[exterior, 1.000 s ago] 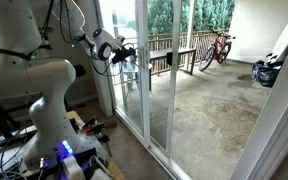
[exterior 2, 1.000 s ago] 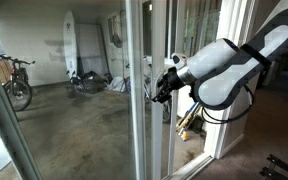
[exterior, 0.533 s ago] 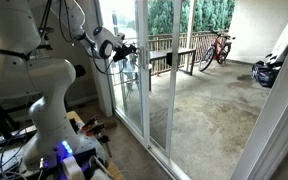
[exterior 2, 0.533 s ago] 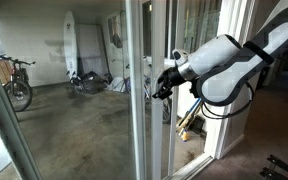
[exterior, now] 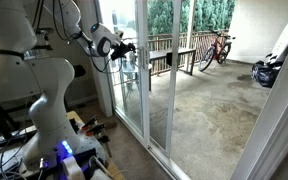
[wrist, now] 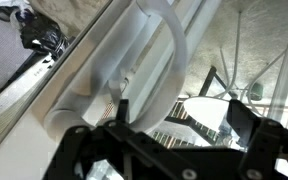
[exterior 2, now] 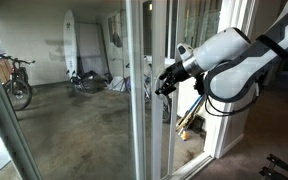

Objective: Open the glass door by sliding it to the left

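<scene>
The glass door (exterior: 142, 100) is a tall clear panel in a white frame, seen in both exterior views, and its upright edge (exterior 2: 144, 120) stands beside my gripper. In the wrist view the pale curved handle (wrist: 170, 55) runs down the white frame and passes between my two black fingers, close to the left one. My gripper (wrist: 180, 115) is open around the handle. It also shows in both exterior views at handle height (exterior: 127, 48) (exterior 2: 163, 82). I cannot tell if a finger touches the handle.
Beyond the glass lies a concrete patio with a wooden railing (exterior: 174, 55), a bicycle (exterior: 216, 48) and a surfboard (exterior 2: 70, 45). A fixed white-framed panel (exterior: 106, 70) stands next to the door. The robot base (exterior: 44, 110) and floor clutter (exterior 2: 189, 125) sit indoors.
The gripper has lifted a little while it stays at the handle. The door has not visibly moved.
</scene>
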Motion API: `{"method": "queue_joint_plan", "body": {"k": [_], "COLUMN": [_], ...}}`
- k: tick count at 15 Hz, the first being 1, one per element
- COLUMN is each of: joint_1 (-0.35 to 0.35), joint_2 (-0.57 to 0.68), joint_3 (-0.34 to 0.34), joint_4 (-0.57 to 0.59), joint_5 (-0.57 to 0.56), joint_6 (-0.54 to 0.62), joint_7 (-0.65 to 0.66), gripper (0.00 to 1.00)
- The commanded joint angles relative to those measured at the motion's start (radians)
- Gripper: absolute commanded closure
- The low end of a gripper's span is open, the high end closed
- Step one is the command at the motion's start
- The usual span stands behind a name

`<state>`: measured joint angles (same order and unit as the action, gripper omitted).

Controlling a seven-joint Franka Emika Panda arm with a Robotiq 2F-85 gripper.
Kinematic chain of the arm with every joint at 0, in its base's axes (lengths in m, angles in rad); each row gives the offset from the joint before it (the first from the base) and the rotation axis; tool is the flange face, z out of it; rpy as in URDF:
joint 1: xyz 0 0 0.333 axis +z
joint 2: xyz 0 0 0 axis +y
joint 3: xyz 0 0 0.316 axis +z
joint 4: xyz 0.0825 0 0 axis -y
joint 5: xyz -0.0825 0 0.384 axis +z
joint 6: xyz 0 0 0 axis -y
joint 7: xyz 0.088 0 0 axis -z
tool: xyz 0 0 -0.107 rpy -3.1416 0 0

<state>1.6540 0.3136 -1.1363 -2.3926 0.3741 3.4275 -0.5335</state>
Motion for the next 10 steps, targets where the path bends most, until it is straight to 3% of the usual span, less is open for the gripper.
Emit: {"method": "queue_joint_plan", "body": {"k": [1, 9, 10], "joint_1": [0.192, 0.609, 0.525], "joint_2": [-0.056, -0.222, -0.155], "joint_3": [-0.149, -0.383, -0.337], "joint_4": [-0.017, -0.198, -0.135], "joint_5": [0.020, 0.043, 0.027], "joint_6": [0.039, 0.035, 0.024], "joint_7": [0.069, 0.134, 0.134], "gripper": [0.00, 0.00, 0.00]}}
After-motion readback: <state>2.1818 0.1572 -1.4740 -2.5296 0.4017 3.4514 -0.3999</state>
